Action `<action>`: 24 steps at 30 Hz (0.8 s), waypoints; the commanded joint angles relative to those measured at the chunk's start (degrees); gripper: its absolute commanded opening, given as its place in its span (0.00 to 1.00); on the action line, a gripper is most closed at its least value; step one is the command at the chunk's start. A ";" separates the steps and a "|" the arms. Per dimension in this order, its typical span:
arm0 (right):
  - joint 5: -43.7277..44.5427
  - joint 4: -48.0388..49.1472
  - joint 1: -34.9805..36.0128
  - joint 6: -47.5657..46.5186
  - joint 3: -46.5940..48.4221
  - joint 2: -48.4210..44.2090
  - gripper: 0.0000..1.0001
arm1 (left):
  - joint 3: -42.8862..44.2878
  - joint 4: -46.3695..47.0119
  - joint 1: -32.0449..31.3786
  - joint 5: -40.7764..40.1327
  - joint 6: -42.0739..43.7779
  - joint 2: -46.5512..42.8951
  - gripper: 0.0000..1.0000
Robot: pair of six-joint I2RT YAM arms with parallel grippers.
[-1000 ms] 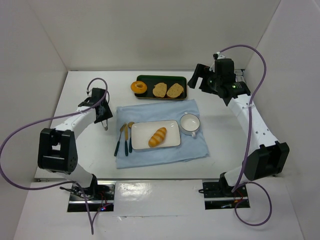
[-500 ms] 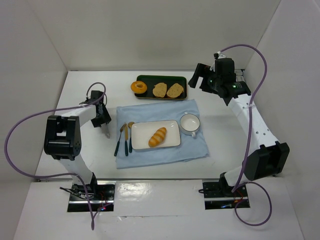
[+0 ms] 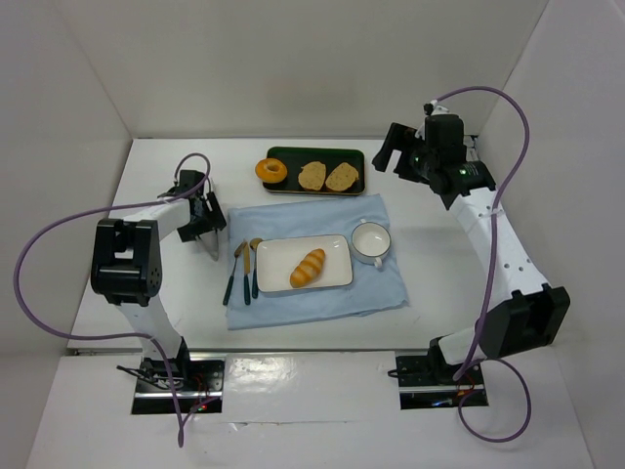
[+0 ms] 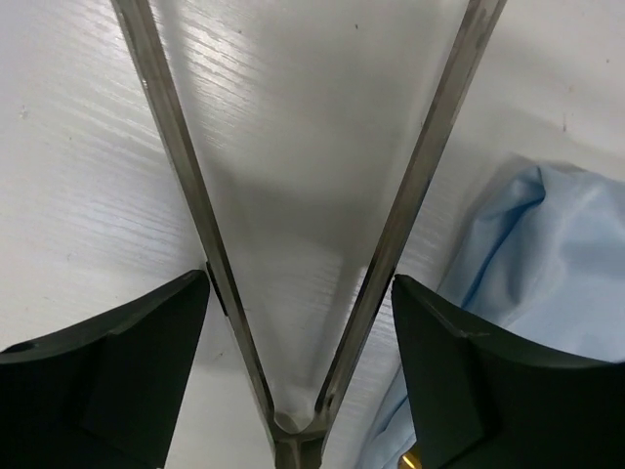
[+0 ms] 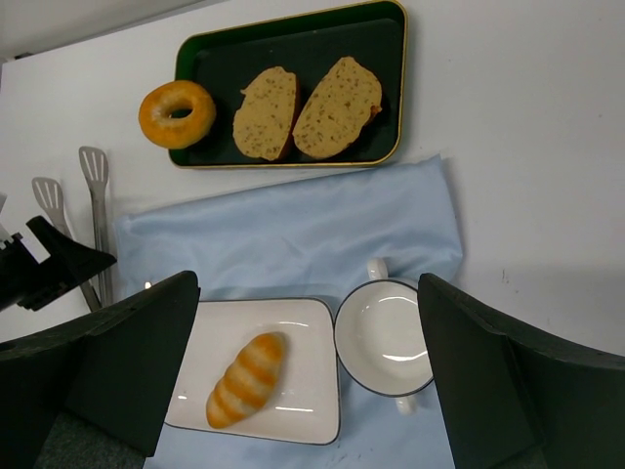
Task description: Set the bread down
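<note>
Tongs: the tongs (image 4: 181, 166) are splayed in a wide V with nothing between the arms, only bare table (image 4: 303, 147) showing through.
Left gripper: the left gripper (image 4: 298, 283) has the tongs low down by the hinge, with one finger against the outside of each arm. The hold looks light to me.
Right gripper: the right gripper (image 5: 311, 283) hangs well away from the tongs, fingers spread wide and carrying nothing.
Bread: the bread (image 3: 308, 267) lies on the white plate (image 3: 337, 244), well apart from the tongs, out on their right-arm side. I'd say it is as good as placed.
Between tongs and bread: the blue cloth (image 4: 547, 254) begins just beside the right arm, then comes the cutlery (image 3: 241, 271), then the plate.
Past the plate: a cup (image 3: 371, 241) sits just beside the plate's far end from the tongs.
Risk, slipping: with so light a hold, the tongs could twist or drop out of the fingers if the arm swings off quickly.
Risk, snagging: the right arm of the tongs is close to the cloth's edge. If it catches that fold, it could drag the cloth and shift the plate, cup and bread with it.
Risk, cutlery: a sideways sweep toward the bread would meet the cutlery first and scatter it.
Risk, regrasp: if the bread were picked up again, a hard squeeze could crush it.
</note>
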 commanded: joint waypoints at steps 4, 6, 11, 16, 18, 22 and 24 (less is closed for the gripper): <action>0.64 -0.15 -0.39 -0.20 -0.88 -3.05 1.00 | -1.57 -1.78 0.67 2.81 2.84 0.74 0.96; 0.64 -0.15 -0.39 -0.20 -0.88 -3.05 1.00 | -2.20 -1.78 1.19 2.81 3.45 -0.57 0.99; 0.72 0.37 -0.39 -0.20 -3.33 -4.20 1.00 | -5.35 0.23 1.19 2.81 3.45 -6.54 0.99; 1.87 -0.85 -0.39 -0.20 -3.34 -4.28 1.00 | -5.89 1.30 1.19 3.96 3.45 -19.00 0.99; 2.48 -1.63 -0.39 -0.20 -2.73 -2.80 1.00 | -3.87 1.30 0.67 3.96 4.06 -22.54 0.99; 2.48 -2.34 -0.39 0.42 -2.02 -2.17 1.00 | -0.62 0.16 0.14 7.54 4.07 -29.66 0.99; 2.48 -1.73 -0.39 0.95 -2.81 -2.17 1.00 | 1.23 -1.59 0.14 8.17 2.67 -32.82 0.99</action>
